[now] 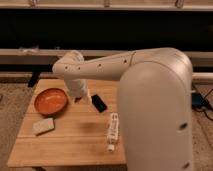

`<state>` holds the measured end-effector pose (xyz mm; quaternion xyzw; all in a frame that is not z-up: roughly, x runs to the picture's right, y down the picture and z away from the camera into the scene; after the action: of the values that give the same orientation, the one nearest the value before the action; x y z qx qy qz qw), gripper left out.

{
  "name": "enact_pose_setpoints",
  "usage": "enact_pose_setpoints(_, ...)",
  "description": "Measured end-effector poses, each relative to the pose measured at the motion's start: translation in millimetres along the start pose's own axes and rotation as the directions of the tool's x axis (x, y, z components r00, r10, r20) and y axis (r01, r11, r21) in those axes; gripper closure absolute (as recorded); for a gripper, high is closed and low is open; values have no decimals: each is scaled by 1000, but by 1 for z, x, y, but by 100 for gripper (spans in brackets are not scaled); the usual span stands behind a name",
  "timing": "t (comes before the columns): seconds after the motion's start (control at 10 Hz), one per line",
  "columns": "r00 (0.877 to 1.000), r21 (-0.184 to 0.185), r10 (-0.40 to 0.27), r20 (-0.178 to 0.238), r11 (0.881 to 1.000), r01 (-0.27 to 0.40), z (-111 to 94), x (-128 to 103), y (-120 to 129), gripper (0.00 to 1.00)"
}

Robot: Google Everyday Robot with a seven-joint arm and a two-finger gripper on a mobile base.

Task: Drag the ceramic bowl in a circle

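Fig. Bench scene, single arm over a wooden bench (pixel 75 142), seen from the near side.

(a) Ceramic bowl (pixel 51 101): round, shallow, orange-red w/ a darker rim. It sits upright in the far-left part of the bench, close to the left edge and short of the far-left corner. Its inside looks bare.

(b) Pincer (pixel 80 97): hangs at the end of the white arm (pixel 100 67), which reaches in from the right, bends at a rounded elbow above the far edge and drops toward the bench top. The pincer is well above the bench top, just beside the bowl's right rim. Contact w/ the rim: none. Its state, wide or narrow, cannot be told, since the wrist covers most of it.

(c) Sponge (pixel 43 126): small pale block, lying flat near the left edge, on the near side of the bowl and apart from it.

(d) Black object (pixel 99 103): small, dark, oblong, lying approx. mid-bench toward the far edge, just right of the pincer.

(e) White tube (pixel 113 132): lies flat, long axis running far-to-near, toward the near edge and right of centre.

(f) Robot body (pixel 160 115): large white housing in the foreground; it hides the right edge and both right corners of the bench.
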<state>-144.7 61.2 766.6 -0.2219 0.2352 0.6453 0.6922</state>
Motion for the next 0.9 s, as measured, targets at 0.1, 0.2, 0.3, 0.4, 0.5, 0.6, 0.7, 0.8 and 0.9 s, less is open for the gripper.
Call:
enact_pose_setpoints(0.1, 1000, -5, -13, 3, 1000, 13, 6, -19, 22, 35)
enact_pose_setpoints(0.2, 1000, -7, -19, 2, 1000, 19, 11, -31, 35, 35)
enact_pose_setpoints(0.3, 1000, -12, -29, 4, 999, 29, 17, -48, 50, 35)
enact_pose_setpoints(0.4, 999, -26, -44, 1, 999, 44, 25, -64, 72, 35)
enact_pose_setpoints(0.5, 998, -38, -61, -3, 997, 60, 31, -73, 90, 35)
enact_pose_setpoints(0.6, 997, -54, -82, -11, 995, 81, 43, -80, 110, 35)
enact_pose_setpoints(0.7, 995, -64, -97, -23, 993, 95, 57, -83, 122, 35)
enact_pose_setpoints(0.8, 994, -78, -108, -33, 991, 106, 70, -84, 130, 35)
enact_pose_setpoints(0.9, 993, -85, -113, -40, 990, 109, 77, -84, 134, 35)
